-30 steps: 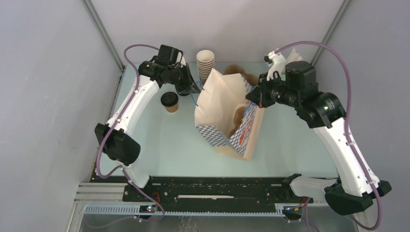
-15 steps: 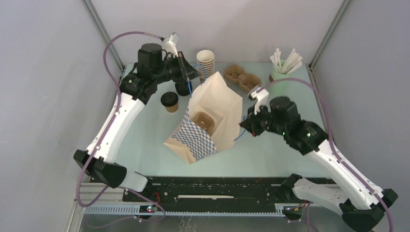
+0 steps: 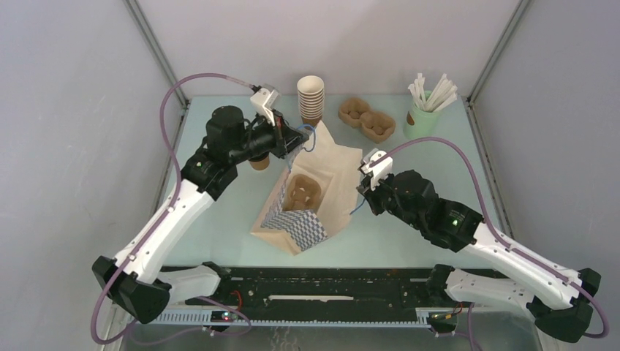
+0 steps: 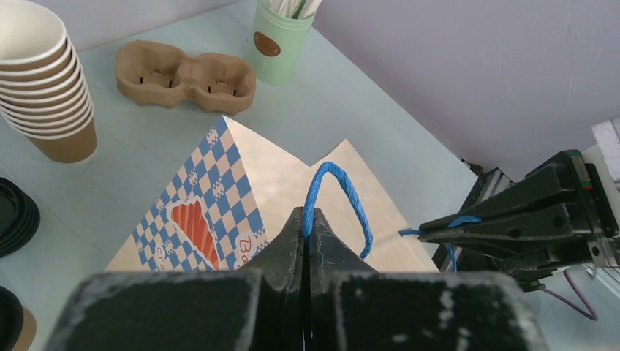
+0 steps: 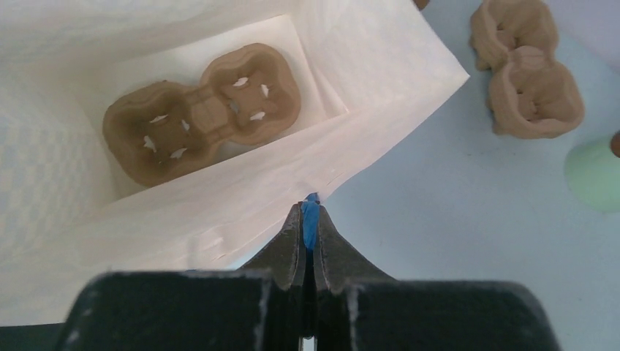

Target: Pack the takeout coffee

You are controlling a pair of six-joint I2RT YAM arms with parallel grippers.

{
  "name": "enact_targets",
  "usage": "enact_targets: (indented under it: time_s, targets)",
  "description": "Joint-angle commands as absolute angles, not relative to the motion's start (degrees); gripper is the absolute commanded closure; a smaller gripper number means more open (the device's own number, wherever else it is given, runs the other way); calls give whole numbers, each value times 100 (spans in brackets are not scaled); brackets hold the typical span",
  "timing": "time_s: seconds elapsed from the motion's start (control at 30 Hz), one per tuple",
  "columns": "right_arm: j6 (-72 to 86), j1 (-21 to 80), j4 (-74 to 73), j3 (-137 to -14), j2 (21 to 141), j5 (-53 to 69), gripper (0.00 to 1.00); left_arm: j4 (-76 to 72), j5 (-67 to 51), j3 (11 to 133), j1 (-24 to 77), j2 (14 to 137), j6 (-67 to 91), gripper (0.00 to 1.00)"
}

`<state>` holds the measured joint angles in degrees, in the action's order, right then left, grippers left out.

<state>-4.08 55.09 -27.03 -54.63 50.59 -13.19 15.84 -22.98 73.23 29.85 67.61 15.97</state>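
A kraft paper bag (image 3: 333, 172) with a blue-checked side stands open mid-table, with a pulp tray (image 3: 302, 191) on its floor. My left gripper (image 3: 301, 139) is shut on the bag's far blue handle (image 4: 343, 197). My right gripper (image 3: 363, 191) is shut on the near blue handle (image 5: 310, 216) at the bag's right rim. The two hold the mouth apart. The takeout coffee cups, brown kraft with white insides, stand stacked (image 3: 311, 97) behind the bag. A kraft cup with a black lid (image 3: 257, 164) is mostly hidden under my left arm.
A spare pulp tray (image 3: 365, 119) and a pale green cup with white straws (image 3: 422, 113) stand at the back right. Black lids (image 4: 11, 219) lie left of the bag. Metal frame posts rise at both back corners.
Both arms have carried the bag toward the near left and pulled its mouth open. The right arm has dropped low and come nearer, and the left arm now covers the lidded cup.
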Motion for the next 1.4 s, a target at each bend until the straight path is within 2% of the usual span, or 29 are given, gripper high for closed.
enact_targets:
  time_s: [0.0, 0.3, 0.43, 0.57, 0.7, 0.83, 1.0, 1.13, 1.2, 1.27, 1.3, 1.37]
  targets:
    - [-600, 5561, -2420, -5654, 5061, -1964, 100, 1129, -2211, 7160, 2997, 6493, 1327, 100]
    - [-554, 5364, -2393, -5885, 4980, -1807, 100, 636, -2431, 7541, 2992, 6922, 1694, 100]
    - [-532, 5281, -2518, -6189, 4982, -2047, 100, 549, -2575, 8124, 2997, 7401, 2076, 100]
    - [-202, 5230, -2737, -6311, 4959, -2368, 100, 589, -2246, 8395, 2997, 7824, 2547, 99]
    - [306, 5195, -3121, -6271, 4975, -2862, 100, 1691, -1983, 9462, 2997, 8553, 2684, 95]
    - [579, 5000, -3280, -6197, 4975, -2607, 100, 2624, -1961, 10393, 2997, 9134, 2576, 93]
    - [795, 4855, -3391, -6196, 4987, -2567, 100, 2982, -1783, 10828, 2997, 9265, 2693, 75]
    - [1125, 4481, -3741, -6307, 4970, -2784, 100, 3994, -1366, 11809, 2982, 9549, 2484, 49]
    - [1288, 4358, -3981, -6402, 4962, -3140, 100, 4471, -1176, 12292, 2923, 9666, 2388, 39]
    - [1289, 4264, -4123, -6464, 4924, -3305, 100, 4758, -1055, 12483, 2821, 9613, 2371, 36]
    - [1284, 4255, -4174, -6487, 4915, -3352, 100, 4812, -956, 12441, 2762, 9527, 2379, 31]
    - [1350, 4268, -4379, -6576, 4944, -3570, 100, 4818, -573, 12137, 2670, 9233, 2442, 28]
